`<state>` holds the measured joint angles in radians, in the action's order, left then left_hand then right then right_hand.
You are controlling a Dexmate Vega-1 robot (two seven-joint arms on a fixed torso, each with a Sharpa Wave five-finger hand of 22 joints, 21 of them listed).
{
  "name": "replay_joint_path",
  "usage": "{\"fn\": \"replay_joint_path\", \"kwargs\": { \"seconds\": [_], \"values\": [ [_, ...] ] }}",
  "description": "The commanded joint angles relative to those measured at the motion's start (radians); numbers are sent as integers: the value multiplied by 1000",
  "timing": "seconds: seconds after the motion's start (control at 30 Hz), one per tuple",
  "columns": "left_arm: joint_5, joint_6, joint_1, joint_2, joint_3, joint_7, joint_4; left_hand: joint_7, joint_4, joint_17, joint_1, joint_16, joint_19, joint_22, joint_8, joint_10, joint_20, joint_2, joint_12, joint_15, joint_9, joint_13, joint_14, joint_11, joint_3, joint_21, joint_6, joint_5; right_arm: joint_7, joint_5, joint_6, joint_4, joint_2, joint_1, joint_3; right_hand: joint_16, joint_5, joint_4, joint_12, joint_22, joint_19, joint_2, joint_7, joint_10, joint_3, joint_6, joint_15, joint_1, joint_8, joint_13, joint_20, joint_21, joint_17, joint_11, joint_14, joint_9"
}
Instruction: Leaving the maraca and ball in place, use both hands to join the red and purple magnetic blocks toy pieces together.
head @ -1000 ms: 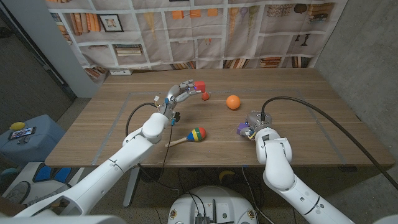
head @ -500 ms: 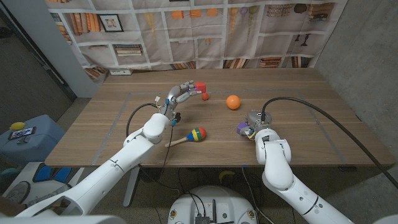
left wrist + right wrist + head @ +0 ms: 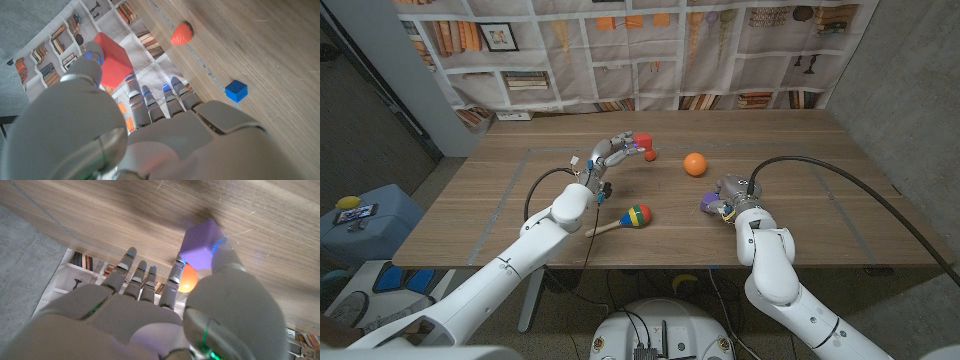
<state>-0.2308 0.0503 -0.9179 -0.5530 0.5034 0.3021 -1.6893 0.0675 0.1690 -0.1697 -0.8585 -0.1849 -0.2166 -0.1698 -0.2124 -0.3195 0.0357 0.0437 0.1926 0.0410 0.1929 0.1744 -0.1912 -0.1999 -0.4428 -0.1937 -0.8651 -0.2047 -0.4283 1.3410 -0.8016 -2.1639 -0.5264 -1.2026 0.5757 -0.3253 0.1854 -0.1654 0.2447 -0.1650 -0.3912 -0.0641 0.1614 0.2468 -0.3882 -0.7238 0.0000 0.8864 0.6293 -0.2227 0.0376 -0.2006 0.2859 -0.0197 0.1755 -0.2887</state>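
My left hand (image 3: 610, 150) pinches the red block (image 3: 643, 140), lifted at the far middle of the table (image 3: 500, 210). The purple block (image 3: 709, 205) lies right and nearer, gripped by my right hand (image 3: 730, 195). Maraca (image 3: 625, 219) and orange ball (image 3: 694, 164) sit between us; no containers anywhere.

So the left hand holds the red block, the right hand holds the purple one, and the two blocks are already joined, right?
Not joined. In the head view the red block in the left hand and the purple block in the right hand are far apart, with the orange ball between them.
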Motion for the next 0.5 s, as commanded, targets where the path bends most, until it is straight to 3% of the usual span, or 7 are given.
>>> {"fn": "replay_joint_path", "kwargs": {
  "seconds": [0.03, 0.27, 0.5],
  "values": [
    [-12, -9, 14, 8, 10, -15, 9, 10, -2, -2, -18, 4, -3, -6, -4, -9, -1, -31, 0, 63, 6, 2, -7, 7, 5, -2, -136, -4, 189, -265, 10, -55, -57, -32, -66, -5, 4, -1, 6, -5, -6, 3, 37, 6, -7, -46, -2, 17, 11, -2, -1, -3, 6, -3, 6, -7],
    [-10, 2, 29, 8, 22, -37, 21, 9, -2, -2, -18, 4, -3, -6, -3, -11, -2, -33, 0, 61, 6, 2, -7, 7, 7, -2, -138, -4, 318, -443, 64, -68, -120, -45, -106, -4, 3, 3, 0, -5, 5, 14, 39, 0, -9, -46, -6, 21, 16, -2, -4, 3, 11, -8, -4, -9],
    [-21, -1, 30, 11, 26, -48, 23, 10, -3, -2, -17, 3, -3, -6, -1, -11, -2, -34, 0, 60, 7, 2, -7, 10, 9, -2, -136, -4, 430, -645, 104, -76, -148, -64, -165, -4, 1, 4, -2, -4, 6, 18, 41, -2, -9, -44, -6, 23, 17, -2, -3, 5, 13, -9, -7, -11]
  ]
}}
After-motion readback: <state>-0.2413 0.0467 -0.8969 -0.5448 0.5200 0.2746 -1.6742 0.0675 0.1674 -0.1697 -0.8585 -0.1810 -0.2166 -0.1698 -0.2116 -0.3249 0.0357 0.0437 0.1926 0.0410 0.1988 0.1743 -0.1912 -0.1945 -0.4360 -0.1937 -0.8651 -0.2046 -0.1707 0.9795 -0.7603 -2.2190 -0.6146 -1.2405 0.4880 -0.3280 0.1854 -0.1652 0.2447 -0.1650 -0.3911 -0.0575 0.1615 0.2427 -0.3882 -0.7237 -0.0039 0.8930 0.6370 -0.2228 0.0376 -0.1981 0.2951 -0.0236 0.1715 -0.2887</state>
